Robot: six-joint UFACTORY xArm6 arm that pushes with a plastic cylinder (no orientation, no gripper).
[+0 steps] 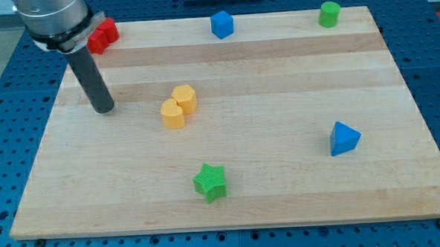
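My tip (104,109) rests on the wooden board (282,180) at the view's left, touching no block. Nearest to it, a short way to its right, sit a yellow heart-shaped block (173,114) and a yellow hexagonal block, touching each other. A red block (104,34) lies at the board's top left corner, partly hidden behind the arm. A green star (210,182) sits low in the middle. A blue triangular block (343,138) lies at the right.
A blue block (222,24) stands at the top edge near the middle, and a green cylinder (329,14) at the top right. The board lies on a blue perforated table (432,47).
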